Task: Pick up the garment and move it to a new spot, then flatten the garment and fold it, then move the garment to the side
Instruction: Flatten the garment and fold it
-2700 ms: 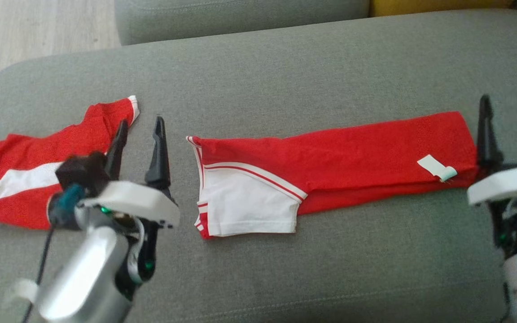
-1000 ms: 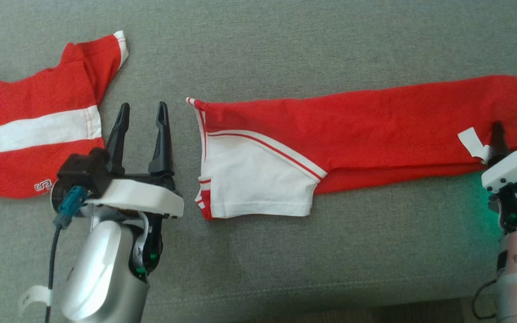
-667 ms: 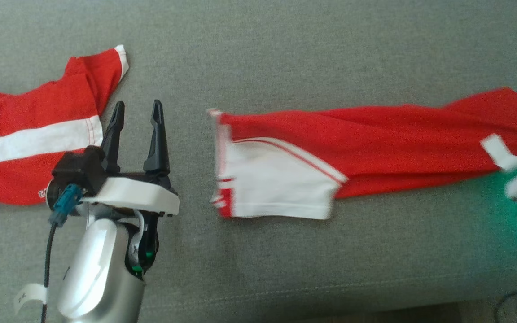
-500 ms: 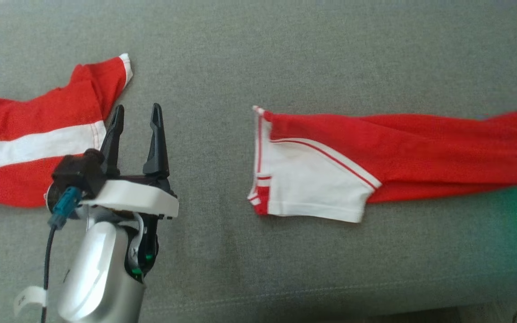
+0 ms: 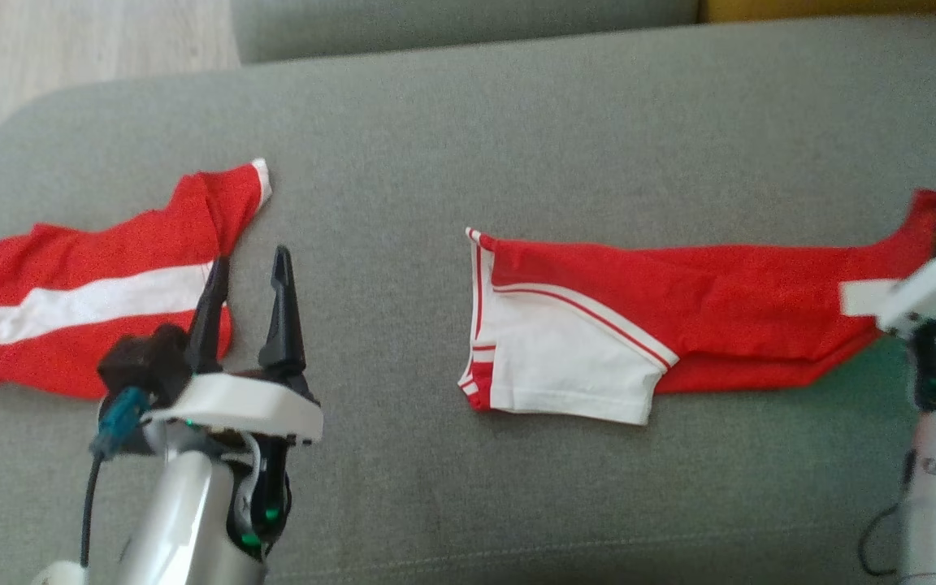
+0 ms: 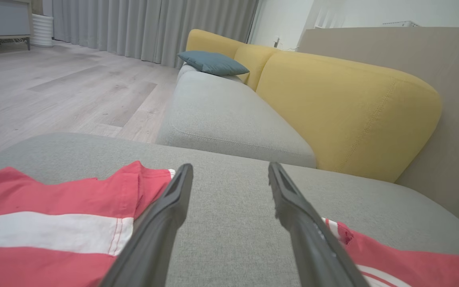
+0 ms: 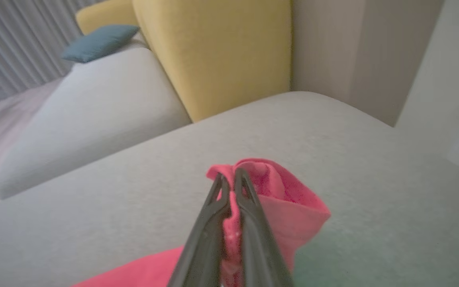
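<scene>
Our right hand (image 7: 229,178) has just closed on the end of the garment (image 5: 679,325) and raised it, the rest trailing on the sofa (image 5: 517,122) toward our open left hand (image 5: 250,256), so we judge its folding underway.

a home living room: in the left wrist view, a grey fabric sofa (image 6: 229,115) with yellow back cushions (image 6: 345,103) and a blue throw pillow (image 6: 213,63) at upper centre, pale wood floor (image 6: 54,91) at left, long grey curtains (image 6: 142,28) along the top.
</scene>
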Controlling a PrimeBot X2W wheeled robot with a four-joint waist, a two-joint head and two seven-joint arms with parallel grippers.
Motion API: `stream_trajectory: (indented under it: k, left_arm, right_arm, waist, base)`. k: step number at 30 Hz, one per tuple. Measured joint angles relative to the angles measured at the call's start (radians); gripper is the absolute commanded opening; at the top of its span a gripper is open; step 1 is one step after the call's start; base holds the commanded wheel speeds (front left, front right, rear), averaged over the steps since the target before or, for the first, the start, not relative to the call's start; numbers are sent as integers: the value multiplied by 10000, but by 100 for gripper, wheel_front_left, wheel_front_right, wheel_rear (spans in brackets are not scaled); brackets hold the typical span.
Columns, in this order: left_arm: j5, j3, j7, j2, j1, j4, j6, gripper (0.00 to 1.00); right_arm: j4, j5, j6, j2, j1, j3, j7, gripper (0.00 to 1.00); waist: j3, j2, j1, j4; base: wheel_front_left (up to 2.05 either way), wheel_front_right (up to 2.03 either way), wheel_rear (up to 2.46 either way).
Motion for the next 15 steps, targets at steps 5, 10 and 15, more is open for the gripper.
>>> stream_trajectory:
  k: [5,10,15]
  left_arm:
    - [-209,-46,0,2,477,-4,157,100]
    - [-376,-56,0,2,857,-15,215,100]
    - [-384,-96,0,2,1028,-36,245,100]
  right_arm:
    - [-832,2222,0,23,468,2362,616,0]
    - [-1996,3695,0,23,1534,4544,880,0]
    - [-2777,4441,0,23,2000,6291,899,0]
  waist:
    - [-644,0,0,58]
    - [-1129,0,0,171]
    - [-1278,0,0,389]
  base:
    - [0,0,0]
    - [0,0,0]
    - [0,0,0]
